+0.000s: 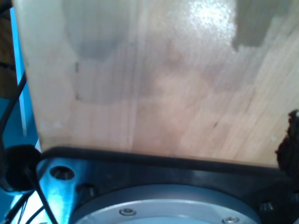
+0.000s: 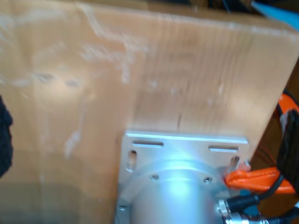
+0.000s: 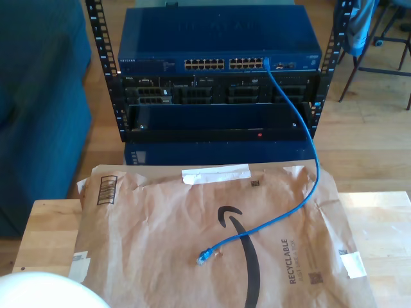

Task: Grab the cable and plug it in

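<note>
We see the cable (image 3: pixel 292 163) in the exterior view. It is thin and bright blue. One end is already stuck in a port on the blue switch (image 3: pixel 218 40) at the top of the rack (image 3: pixel 221 96). From there it hangs down and curls across the brown paper mailer (image 3: pixel 160 244) on the wooden table (image 3: pixel 385 224). The loose plug (image 3: pixel 204 256) lies flat on the paper, near the middle of the table, low in that view.

The last bit of cable by the plug runs slanted. It goes from the plug up toward the exterior view's right. The ports are far off, straight past the table's back edge, so we think the plug must be lifted and carried that way.

Our wrist views look down on bare wood. The first wrist view shows light wood (image 1: pixel 154 84) and a round metal base (image 1: pixel 163 205). The second wrist view shows wood (image 2: pixel 140 70), a metal plate (image 2: pixel 182 144) and an orange clamp (image 2: pixel 257 179).

We cannot tell how wide my first gripper or my second gripper is, or if either has hold of anything. We cannot tell which arm is nearer the plug.
</note>
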Tool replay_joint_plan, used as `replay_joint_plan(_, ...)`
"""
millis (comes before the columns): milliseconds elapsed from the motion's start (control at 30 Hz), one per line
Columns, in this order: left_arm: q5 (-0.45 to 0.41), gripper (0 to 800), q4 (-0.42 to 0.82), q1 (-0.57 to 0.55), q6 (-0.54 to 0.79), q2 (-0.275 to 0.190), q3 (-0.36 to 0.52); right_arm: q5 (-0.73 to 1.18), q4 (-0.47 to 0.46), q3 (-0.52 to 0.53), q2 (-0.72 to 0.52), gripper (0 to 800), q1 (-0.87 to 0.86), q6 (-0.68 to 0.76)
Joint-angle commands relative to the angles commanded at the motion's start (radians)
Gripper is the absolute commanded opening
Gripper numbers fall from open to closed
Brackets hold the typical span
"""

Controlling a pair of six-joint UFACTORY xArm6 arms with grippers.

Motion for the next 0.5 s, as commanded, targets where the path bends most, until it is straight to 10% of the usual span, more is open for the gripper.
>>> replay_joint_plan(500, 0.0, 800, 0.0, 0.0, 0.0, 0.0, 0.0, -0.281, 0.002, 0.258, -0.075, 797, -0.006, 0.0)
